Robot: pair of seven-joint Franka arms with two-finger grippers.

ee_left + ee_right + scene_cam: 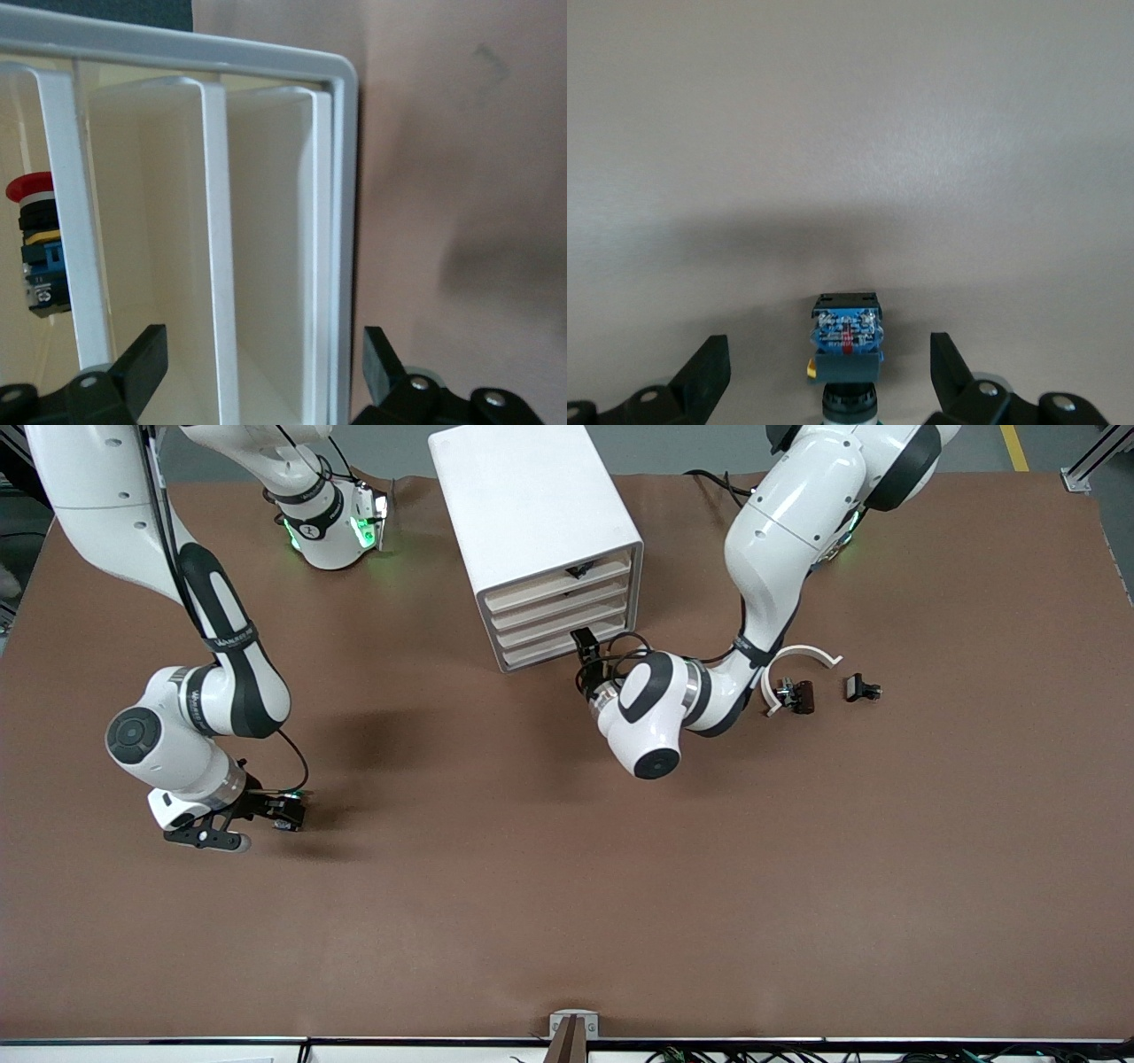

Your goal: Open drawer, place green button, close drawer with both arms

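The white cabinet (532, 505) stands at the robots' end of the table with all four cream-fronted drawers pushed in. My left gripper (583, 640) is open right in front of the lowest drawer (549, 651), close to its front. In the left wrist view its fingers (146, 363) straddle the lowest drawer fronts (266, 239) and the cabinet's frame (341, 221). The button (285, 825) lies on the table toward the right arm's end. My right gripper (280, 813) is open low around it. In the right wrist view the button (847, 345) lies between the fingers (707, 372), untouched.
A red-capped switch (35, 243) shows inside a higher drawer in the left wrist view. A white arc (802, 657) and two black clips (796, 694) (862, 688) lie toward the left arm's end, beside the left forearm. The brown table (567, 886) spreads toward the front camera.
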